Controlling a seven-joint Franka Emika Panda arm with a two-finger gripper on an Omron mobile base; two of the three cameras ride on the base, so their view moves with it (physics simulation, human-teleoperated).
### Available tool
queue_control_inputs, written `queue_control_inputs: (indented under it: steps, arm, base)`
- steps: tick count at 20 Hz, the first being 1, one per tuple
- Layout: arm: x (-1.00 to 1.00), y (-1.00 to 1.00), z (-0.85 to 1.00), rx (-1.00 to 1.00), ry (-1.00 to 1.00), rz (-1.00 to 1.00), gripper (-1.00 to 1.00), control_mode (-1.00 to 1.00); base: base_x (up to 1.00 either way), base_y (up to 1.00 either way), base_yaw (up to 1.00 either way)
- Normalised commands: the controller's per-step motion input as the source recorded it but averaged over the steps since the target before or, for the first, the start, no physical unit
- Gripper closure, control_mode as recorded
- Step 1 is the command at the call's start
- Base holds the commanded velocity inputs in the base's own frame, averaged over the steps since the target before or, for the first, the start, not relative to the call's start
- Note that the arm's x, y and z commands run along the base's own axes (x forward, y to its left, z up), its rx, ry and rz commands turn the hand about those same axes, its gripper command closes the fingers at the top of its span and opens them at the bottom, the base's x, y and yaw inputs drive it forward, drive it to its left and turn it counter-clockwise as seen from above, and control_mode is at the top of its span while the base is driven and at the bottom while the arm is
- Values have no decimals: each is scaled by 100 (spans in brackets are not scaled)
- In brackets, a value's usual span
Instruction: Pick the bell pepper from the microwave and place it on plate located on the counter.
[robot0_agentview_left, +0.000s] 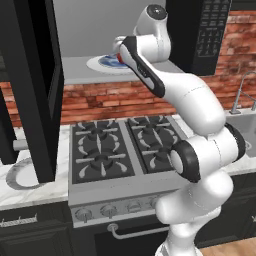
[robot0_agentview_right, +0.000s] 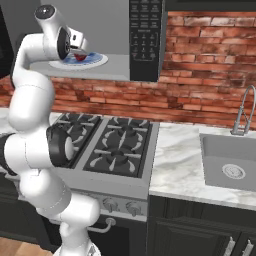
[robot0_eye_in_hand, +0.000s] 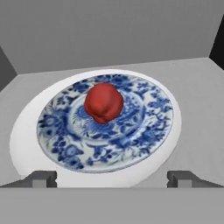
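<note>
Hand view shows the bell pepper (robot0_eye_in_hand: 103, 103) on a patterned plate (robot0_eye_in_hand: 144, 144), tool (robot0_eye_in_hand: 112, 178) tips apart; left base view adds the plain plate (robot0_agentview_left: 20, 176).

Arm (robot0_agentview_left: 200, 150): glossy white shell throughout, built of rounded, tubular segments that swell at each joint. Joints marked by dark, near-black rings and round black end caps; large black disc cap on the elbow-like joint in both base views. Black band running lengthwise along the forearm segment, edged against the white. Topmost joint capped with a small dark grey circular disc. Hand section white with a grey block face, seen in the right base view. Finger tips (robot0_eye_in_hand: 43, 178) small, squarish, dark grey with lighter grey faces. No cables, screws or lettering discernible.
</note>
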Motion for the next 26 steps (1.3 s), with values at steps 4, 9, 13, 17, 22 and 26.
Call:
queue_control_inputs:
  steps: [4,9,13,17,22,26]
  arm:
    - [24,4,-12,0,0,0,-100,-100]
    - [25,9,-10,0,0,0,-100,-100]
    - [31,8,-8,0,0,0,-100,-100]
    - [38,14,-9,0,1,0,-100,-100]
    - [42,9,-3,0,0,0,-100,-100]
    - [37,5,0,0,4,0,-100,-100]
  base:
    - [0,0,0]
    - [0,0,0]
    - [0,0,0]
    - [0,0,0]
    - [0,0,0]
    - [0,0,0]
